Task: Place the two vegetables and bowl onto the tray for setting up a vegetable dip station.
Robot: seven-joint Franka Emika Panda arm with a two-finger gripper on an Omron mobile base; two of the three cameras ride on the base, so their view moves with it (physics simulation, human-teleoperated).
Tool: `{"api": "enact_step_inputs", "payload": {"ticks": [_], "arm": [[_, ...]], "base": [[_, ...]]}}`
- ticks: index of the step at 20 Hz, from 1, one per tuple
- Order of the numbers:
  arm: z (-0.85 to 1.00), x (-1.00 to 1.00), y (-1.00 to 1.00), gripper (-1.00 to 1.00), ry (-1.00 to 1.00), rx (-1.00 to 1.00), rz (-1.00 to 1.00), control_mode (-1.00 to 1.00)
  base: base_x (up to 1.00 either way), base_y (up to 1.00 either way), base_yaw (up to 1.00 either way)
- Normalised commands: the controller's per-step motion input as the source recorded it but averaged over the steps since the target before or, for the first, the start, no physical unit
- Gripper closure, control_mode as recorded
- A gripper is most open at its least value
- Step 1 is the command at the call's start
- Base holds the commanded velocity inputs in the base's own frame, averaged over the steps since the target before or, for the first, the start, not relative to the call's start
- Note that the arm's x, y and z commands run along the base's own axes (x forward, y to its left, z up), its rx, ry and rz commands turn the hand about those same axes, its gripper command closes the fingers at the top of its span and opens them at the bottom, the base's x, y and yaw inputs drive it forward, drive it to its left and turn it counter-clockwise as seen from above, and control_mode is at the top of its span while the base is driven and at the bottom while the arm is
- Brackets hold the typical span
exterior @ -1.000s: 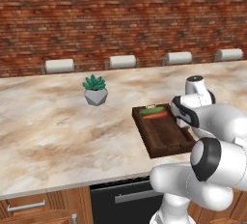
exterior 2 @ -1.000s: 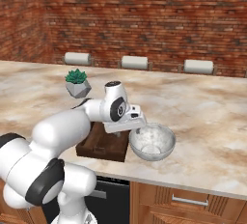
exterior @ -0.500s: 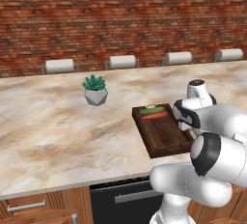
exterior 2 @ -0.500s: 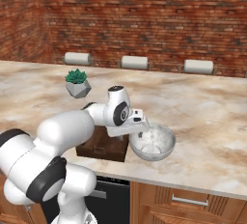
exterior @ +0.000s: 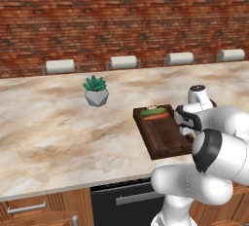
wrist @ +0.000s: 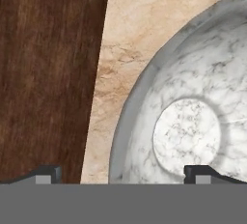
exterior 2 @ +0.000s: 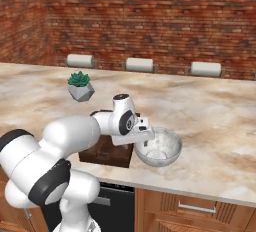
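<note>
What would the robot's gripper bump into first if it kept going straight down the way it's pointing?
Most likely the near rim of the bowl. The open gripper straddles that rim, one fingertip over the tray and the other over the bowl's inside. A strip of counter shows between them. Depth is hard to judge.

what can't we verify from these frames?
- Bowl, left base view: hidden behind the robot's own arm.
- Tray, right base view: mostly covered by the arm, so the carrot and cucumber can be checked in the left base view alone.
- Hand, hand view: tips straddle the bowl's near rim; their height above it is unclear.
</note>
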Motion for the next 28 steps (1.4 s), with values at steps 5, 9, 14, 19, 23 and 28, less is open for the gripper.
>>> {"api": "enact_step_inputs", "payload": {"ticks": [5,9,14,19,23,28], "arm": [[-0.08,0.00,0.00,1.00,0.00,0.00,0.00,-1.00],[0.00,0.00,0.00,1.00,0.00,0.00,0.00,-1.00],[0.00,0.00,0.00,1.00,0.00,0.00,0.02,-1.00],[0.16,0.02,0.00,1.00,-0.02,0.00,0.08,-1.00],[0.45,0.00,0.00,1.00,-0.08,0.00,0.08,-1.00],[0.66,0.00,0.00,1.00,-0.10,0.00,0.06,-1.00]], "base": [[0.00,0.00,0.00],[0.00,0.00,0.00],[0.00,0.00,0.00],[0.00,0.00,0.00],[0.00,0.00,0.00],[0.00,0.00,0.00]]}}
